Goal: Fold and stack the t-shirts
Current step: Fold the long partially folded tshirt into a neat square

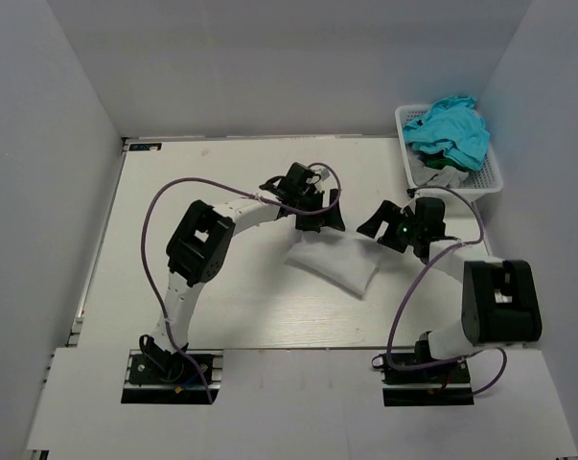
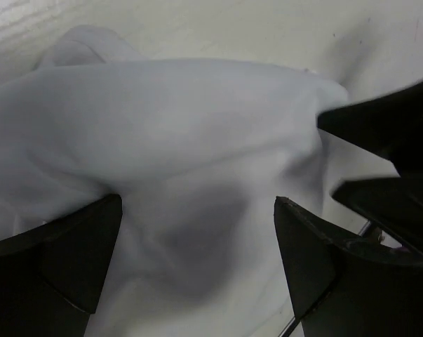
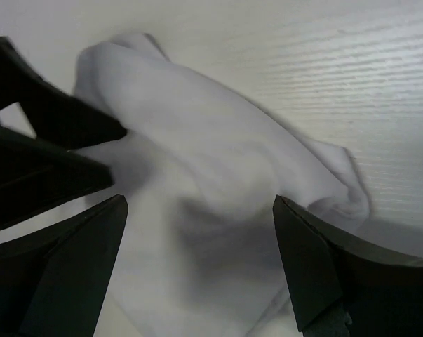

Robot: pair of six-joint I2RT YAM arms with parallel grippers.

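Left fingers (image 2: 57, 260): spread wide, gripping nothing, poised over the far-left edge of the white t-shirt (image 1: 332, 261).
Right fingers (image 3: 64, 267): spread too, empty, above its right end.
White t-shirt: lying roughly flat in the middle of the tabletop (image 1: 221, 307).
Turquoise t-shirts (image 1: 449, 129): heaped in the basket (image 1: 490, 180), far right.
Risk: a pinch here may catch several layers, so the fold drags crooked.
Views: wrists show creases; only the top shows the basket.
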